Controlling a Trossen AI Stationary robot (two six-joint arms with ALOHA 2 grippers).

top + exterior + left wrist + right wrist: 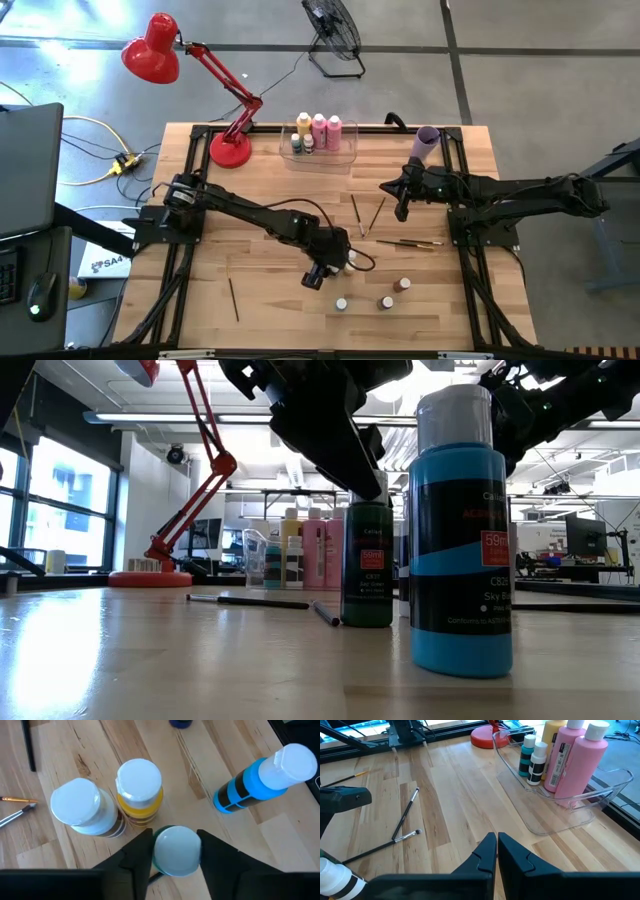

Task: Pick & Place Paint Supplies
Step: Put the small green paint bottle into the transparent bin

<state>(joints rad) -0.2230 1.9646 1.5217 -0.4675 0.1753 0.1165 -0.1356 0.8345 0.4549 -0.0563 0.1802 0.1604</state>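
Note:
My left gripper (316,277) reaches to the table's near middle and is shut on a small green bottle (367,565) with a white cap. Close beside it stand a white bottle (80,810) and a yellow one (140,792), and a blue one (250,782) stands a little farther off. More small bottles (385,301) stand to the near right. Thin paintbrushes (356,214) lie flat mid-table. My right gripper (497,845) hangs shut and empty above the table's far right. The clear bin (320,142) holds pink and yellow bottles. My left gripper has the green bottle's white cap (175,851) pinched between its two fingers (137,857), one on either side. The fingers slant down at it from the table's far left. The bottle stands upright with its base (367,622) on the table.
A red desk lamp (230,148) stands at the far left corner. A lilac cup (427,140) stands near the far right. One brush (233,298) lies alone at the near left, two more together on the near side of the right arm. Bare wood shows at the near left.

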